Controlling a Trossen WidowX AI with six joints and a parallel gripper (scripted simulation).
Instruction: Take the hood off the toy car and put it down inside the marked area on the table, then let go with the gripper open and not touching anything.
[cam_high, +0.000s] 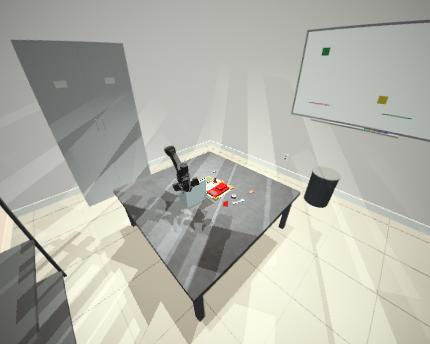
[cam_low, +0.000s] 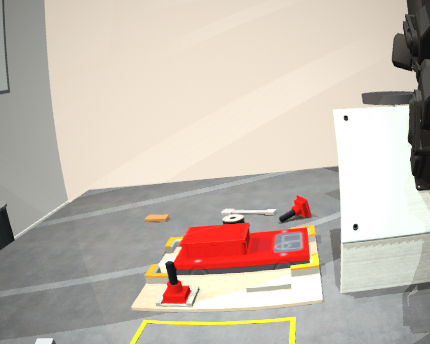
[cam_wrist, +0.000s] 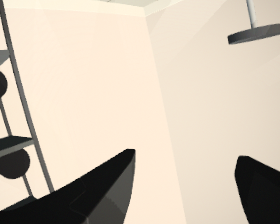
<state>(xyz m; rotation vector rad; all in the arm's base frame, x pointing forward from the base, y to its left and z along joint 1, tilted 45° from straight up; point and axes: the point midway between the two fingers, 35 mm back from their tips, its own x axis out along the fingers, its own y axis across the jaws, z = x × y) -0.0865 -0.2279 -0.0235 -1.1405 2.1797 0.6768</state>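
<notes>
Red toy car (cam_low: 240, 250) is sitting on its wooden board (cam_low: 235, 292) on the counter (cam_low: 100, 250), and as far as I can tell the hood (cam_low: 289, 243) is on it, at the end nearest the white block (cam_low: 372, 172). So basically nothing's done yet: I've got to get down there, lift the hood off, carry it over to the yellow-outlined marked area (cam_low: 215, 330) just in front of the board, set it down and back away.

The gripper (cam_wrist: 188, 203) is nowhere near any of it (the arm (cam_high: 179, 172) is folded up by the block, well apart from the car). From the wrist cam I'm just looking at walls, a bit of ceiling, a shelf rack and a hanging lamp, with the jaws about halfway apart, nothing between them and touching nothing. That's likely too narrow for the hood, so I'd guess they need widening first.
</notes>
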